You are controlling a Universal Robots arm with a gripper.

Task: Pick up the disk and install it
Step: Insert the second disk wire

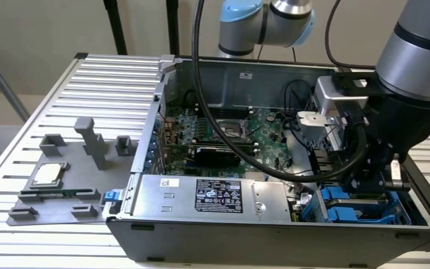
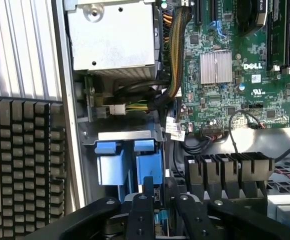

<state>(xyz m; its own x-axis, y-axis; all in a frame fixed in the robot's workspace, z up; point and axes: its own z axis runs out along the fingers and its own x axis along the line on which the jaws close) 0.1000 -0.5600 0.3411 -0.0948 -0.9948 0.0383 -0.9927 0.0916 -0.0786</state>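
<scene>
Gripper fingers open above the disk, its blue frame low in the drive bay; I judge install nearly done

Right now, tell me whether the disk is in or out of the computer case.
In. The disk in its blue frame stands in the bay at the corner of the computer case, under the gripper.
</scene>
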